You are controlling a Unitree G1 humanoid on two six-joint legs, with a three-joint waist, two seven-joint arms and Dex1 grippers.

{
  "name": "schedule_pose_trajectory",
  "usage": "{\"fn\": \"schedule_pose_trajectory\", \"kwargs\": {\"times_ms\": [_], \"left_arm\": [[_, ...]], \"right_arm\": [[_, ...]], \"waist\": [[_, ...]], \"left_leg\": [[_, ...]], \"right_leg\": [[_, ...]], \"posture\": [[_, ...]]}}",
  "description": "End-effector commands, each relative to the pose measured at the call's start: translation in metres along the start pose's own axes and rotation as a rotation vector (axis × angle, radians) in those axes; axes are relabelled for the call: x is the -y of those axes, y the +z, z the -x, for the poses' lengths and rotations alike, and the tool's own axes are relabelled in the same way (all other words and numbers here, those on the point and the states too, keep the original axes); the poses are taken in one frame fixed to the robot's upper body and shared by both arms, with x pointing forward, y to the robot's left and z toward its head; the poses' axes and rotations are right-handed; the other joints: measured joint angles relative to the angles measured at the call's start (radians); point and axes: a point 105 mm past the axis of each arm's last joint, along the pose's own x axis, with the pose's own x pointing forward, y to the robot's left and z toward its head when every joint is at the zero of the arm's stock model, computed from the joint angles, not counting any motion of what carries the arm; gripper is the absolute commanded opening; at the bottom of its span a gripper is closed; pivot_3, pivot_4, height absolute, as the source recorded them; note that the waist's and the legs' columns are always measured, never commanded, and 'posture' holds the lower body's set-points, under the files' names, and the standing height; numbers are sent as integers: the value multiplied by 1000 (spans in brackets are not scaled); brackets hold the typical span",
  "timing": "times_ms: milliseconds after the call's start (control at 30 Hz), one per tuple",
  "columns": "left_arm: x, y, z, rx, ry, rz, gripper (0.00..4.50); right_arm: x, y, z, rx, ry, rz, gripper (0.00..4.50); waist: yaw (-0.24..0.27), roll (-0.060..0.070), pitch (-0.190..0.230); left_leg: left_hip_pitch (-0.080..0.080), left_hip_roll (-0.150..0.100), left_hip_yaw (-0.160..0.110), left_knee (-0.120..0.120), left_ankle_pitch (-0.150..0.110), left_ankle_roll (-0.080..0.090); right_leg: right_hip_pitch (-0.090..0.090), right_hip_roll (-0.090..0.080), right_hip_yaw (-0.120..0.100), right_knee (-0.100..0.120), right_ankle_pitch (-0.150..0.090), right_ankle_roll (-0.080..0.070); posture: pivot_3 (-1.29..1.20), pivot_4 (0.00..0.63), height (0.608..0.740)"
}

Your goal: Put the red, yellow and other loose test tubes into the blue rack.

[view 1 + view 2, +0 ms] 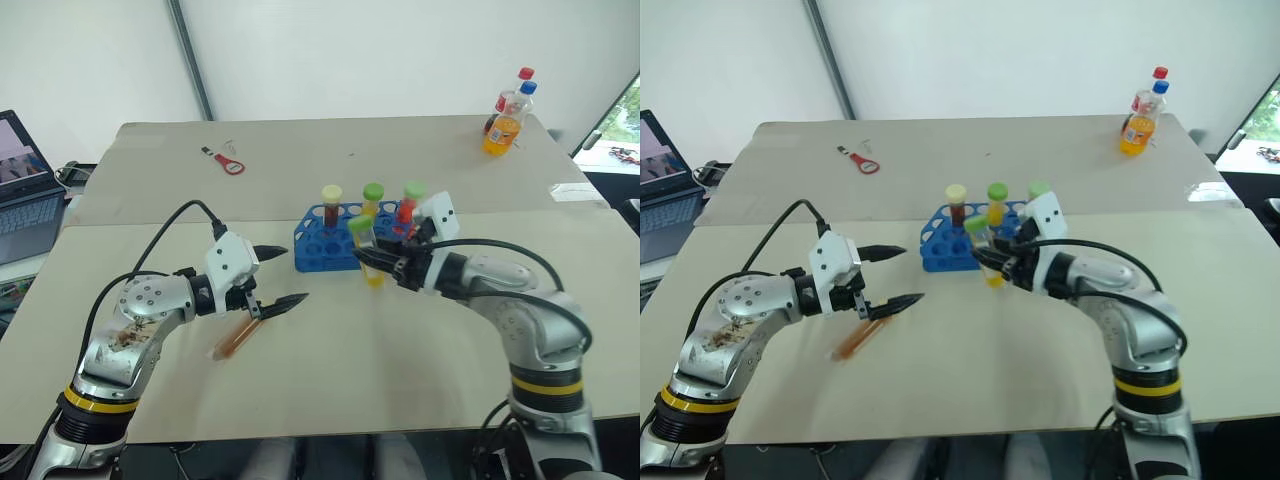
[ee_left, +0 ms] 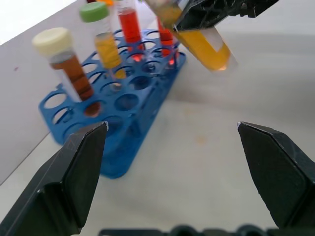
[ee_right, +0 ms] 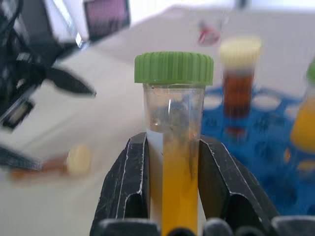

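Blue plastic rack [image 1: 325, 240] with rows of round holes stands mid-table, most holes vacant. Four clear tubes stand upright in it: a cream-capped tube of brown liquid [image 1: 332, 207], a green-capped tube of yellow liquid [image 1: 372, 199], a green-capped tube of red liquid [image 1: 410, 203] and another tube of red liquid. A fifth clear tube with green screw cap and yellow liquid [image 1: 366, 250] is off the table just beside the rack's near right corner, roughly upright, slightly tilted. One loose tube of orange liquid with pale cap [image 1: 235, 337] lies flat on the table, well apart from the rack on its near left.
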Motion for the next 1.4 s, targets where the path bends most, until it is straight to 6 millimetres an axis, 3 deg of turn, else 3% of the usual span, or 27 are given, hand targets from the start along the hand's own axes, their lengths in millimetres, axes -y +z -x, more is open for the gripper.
{"fn": "schedule_pose_trajectory", "kwargs": {"times_ms": [33,267,533,700,967,1200,1267,1400], "left_arm": [[-1,17,-2,50,-20,-8,4500],[1,38,-9,84,-70,29,4500],[6,44,-12,74,-84,20,4500],[7,45,-12,66,-84,20,4500],[5,44,-10,57,-72,20,4500],[1,40,-8,55,-43,37,4500],[0,39,-8,55,-39,42,4500],[-3,39,-7,59,-23,54,4500]], "right_arm": [[11,24,-5,192,-133,156,942],[18,11,-26,323,-276,251,933],[16,-10,-44,326,-312,264,930],[18,-14,-52,331,-334,260,930],[15,-18,-58,345,-354,240,926],[16,-24,-51,369,-383,186,924],[18,-25,-48,368,-393,167,1959],[20,-28,-42,352,-400,175,3302]], "waist": [[-3,0,0],[-31,0,0],[-57,0,0],[-56,0,0],[-57,0,0],[-56,0,0],[-56,0,0],[-56,0,0]], "left_leg": [[0,0,0,0,0,0],[-2,1,1,-2,2,-3],[-3,1,1,-3,2,-3],[-2,1,1,-3,2,-3],[-2,1,1,-2,2,-4],[-2,1,1,-3,2,-4],[-2,1,1,-3,2,-4],[-2,1,1,-3,2,-4]], "right_leg": [[0,0,0,0,0,0],[-7,1,1,4,1,-1],[-9,2,2,5,1,-1],[-9,2,3,6,1,-2],[-10,2,3,11,1,-2],[-10,3,4,11,1,-2],[-10,3,4,11,1,-2],[-10,3,4,11,1,-2]], "posture": [[0,150,740],[0,150,740],[0,150,740],[0,150,740],[0,150,740],[0,150,740],[0,150,740],[0,150,740]]}}
